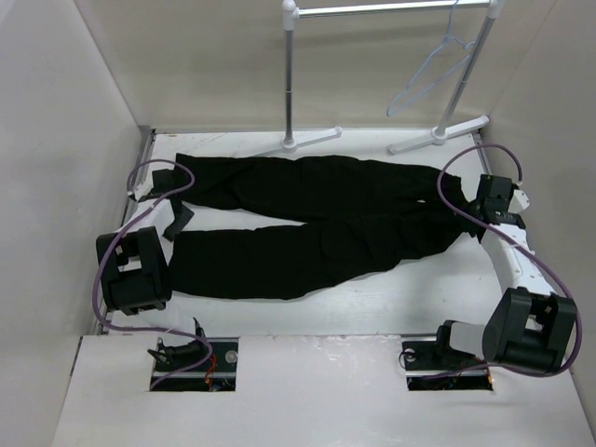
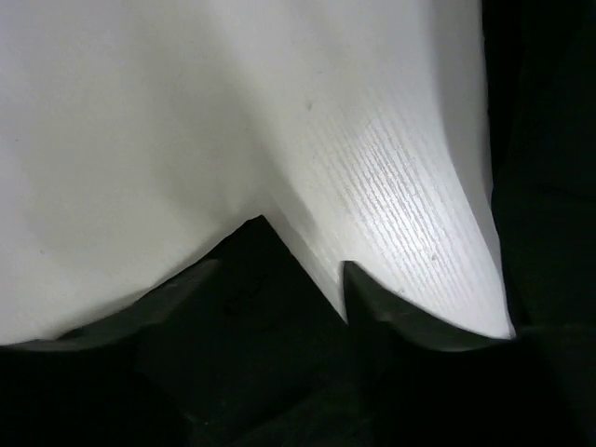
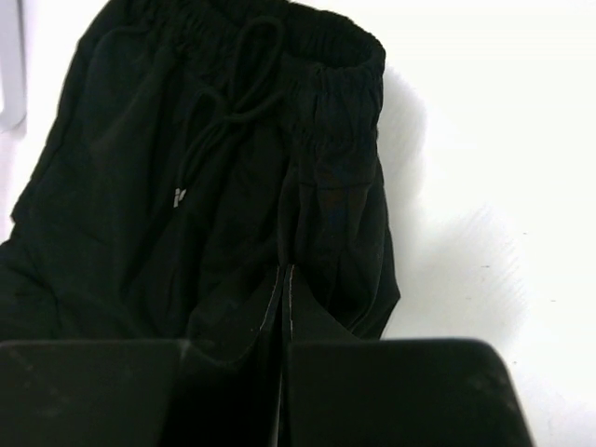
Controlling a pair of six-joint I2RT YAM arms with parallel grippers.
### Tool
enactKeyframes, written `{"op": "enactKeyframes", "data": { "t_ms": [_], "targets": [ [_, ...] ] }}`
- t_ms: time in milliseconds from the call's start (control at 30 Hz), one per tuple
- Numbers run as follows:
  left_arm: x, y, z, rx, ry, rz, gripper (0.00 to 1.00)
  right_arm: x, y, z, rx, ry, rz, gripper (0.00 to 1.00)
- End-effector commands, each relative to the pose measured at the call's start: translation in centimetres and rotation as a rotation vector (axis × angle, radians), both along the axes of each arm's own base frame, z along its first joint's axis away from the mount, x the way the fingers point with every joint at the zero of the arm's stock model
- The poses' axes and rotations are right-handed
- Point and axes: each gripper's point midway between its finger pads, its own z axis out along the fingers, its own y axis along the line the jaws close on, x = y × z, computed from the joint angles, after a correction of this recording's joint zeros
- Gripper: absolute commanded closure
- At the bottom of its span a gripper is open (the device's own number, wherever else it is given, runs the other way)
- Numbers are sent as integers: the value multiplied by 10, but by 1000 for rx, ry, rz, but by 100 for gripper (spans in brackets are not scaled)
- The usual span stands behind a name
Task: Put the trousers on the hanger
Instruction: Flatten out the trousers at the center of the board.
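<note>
The black trousers (image 1: 307, 214) lie flat across the white table (image 1: 372, 298), waist at the right, leg ends at the left. My right gripper (image 1: 473, 216) is at the waist end; in the right wrist view it (image 3: 285, 279) is shut on the fabric just below the elastic waistband (image 3: 326, 47). My left gripper (image 1: 177, 222) is at the end of the near leg; in the left wrist view it (image 2: 279, 275) is closing on a corner of black cloth (image 2: 256, 307) between its fingers. The pale hanger (image 1: 430, 73) hangs from the rack rail at the back right.
The white garment rack (image 1: 291, 74) stands at the back of the table, its feet (image 1: 312, 140) close to the far trouser leg. Walls close in the table on the left, right and back. Purple cables (image 1: 112, 251) loop from both arms.
</note>
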Motion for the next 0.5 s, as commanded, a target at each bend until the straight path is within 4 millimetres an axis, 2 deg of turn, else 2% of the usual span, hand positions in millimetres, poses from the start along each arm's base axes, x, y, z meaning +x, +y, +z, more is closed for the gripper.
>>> {"op": "enactKeyframes", "data": {
  "t_ms": [0, 67, 133, 267, 333, 467],
  "targets": [
    [4, -2, -6, 10, 17, -18, 62, 24, -1, 37, -21, -122, 13, 96],
    [1, -7, -11, -16, 23, -24, 72, 25, -1, 41, -22, -133, 14, 95],
    [-4, -10, -11, -44, 23, -24, 74, 27, -2, 47, -23, -143, 16, 94],
    [-9, -7, 4, -58, -25, 17, 93, 35, -3, 56, -21, -161, 17, 95],
    [-9, -5, 27, -55, -87, 36, 99, 39, -1, 62, -16, -174, 28, 96],
    [-12, 4, 104, -31, -305, 101, 100, 43, -2, 86, -17, -238, 33, 98]
  ]
}}
